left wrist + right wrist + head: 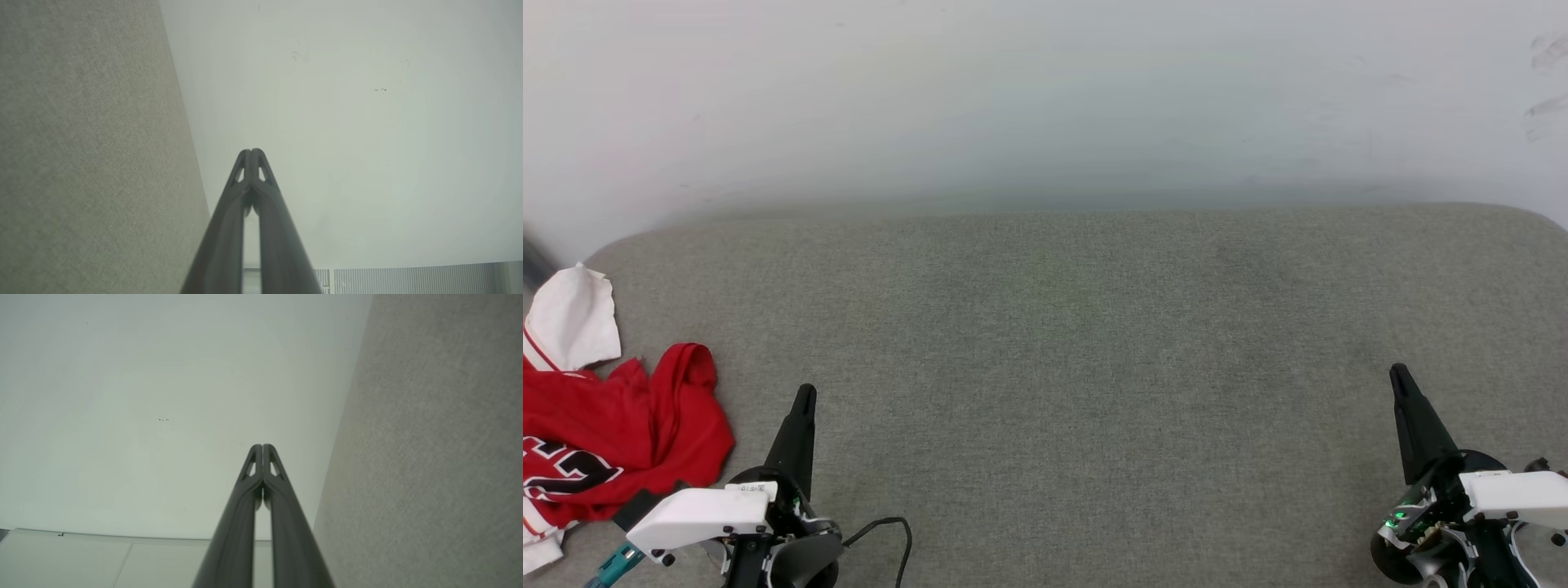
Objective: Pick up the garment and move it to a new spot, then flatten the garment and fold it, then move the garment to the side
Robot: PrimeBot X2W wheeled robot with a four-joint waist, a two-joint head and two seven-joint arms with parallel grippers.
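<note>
The garment (621, 425), a red jersey with a white sleeve and black white-outlined lettering, lies crumpled at the left edge of the grey padded surface (1094, 327) in the head view. My left gripper (805, 394) stands just to the right of it, apart from it, fingers pressed together with nothing between them. In the left wrist view the same gripper (251, 152) shows its tips touching. My right gripper (1398, 371) is far off at the lower right, also shut and empty. The right wrist view shows its fingertips (262, 446) meeting.
A pale wall (1045, 98) rises behind the padded surface. A black cable (890, 527) loops by my left wrist. The broad middle of the grey surface lies between my two grippers.
</note>
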